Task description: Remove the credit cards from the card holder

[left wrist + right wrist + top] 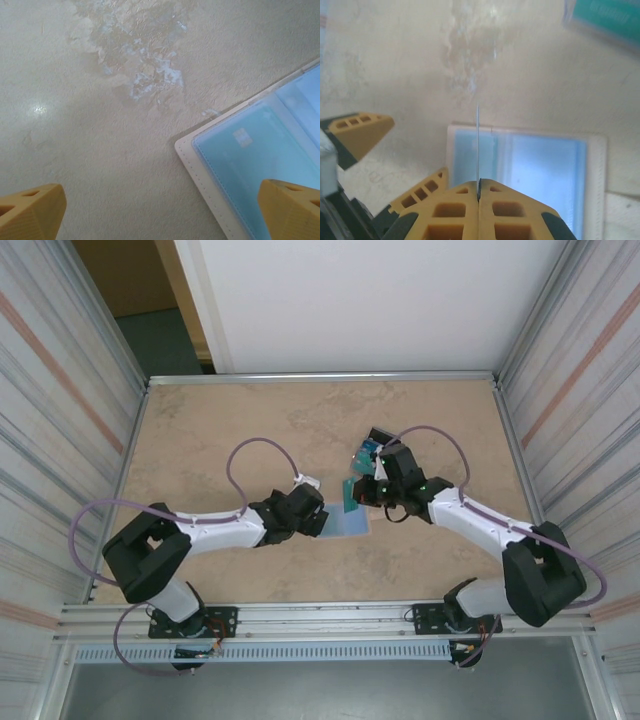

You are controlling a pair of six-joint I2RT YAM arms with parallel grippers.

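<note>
The card holder (350, 524) lies open on the table, pale blue inner face up, white stitched rim showing (200, 165). My right gripper (366, 492) hovers over its far edge, shut on a thin teal-blue credit card (478, 142) that stands edge-on above the holder (540, 165). My left gripper (316, 514) is open at the holder's left side. One of its fingertips (292, 207) is over the blue pocket and the other (30, 210) is over bare table. More credit cards lie beyond: teal ones (364, 456) and a black one (381, 435).
A teal card (605, 17) lies flat on the table beyond the holder. The beige tabletop (220, 430) is walled by metal panels on the left (60, 390) and right (590, 370), with a rail along the near edge (320, 615).
</note>
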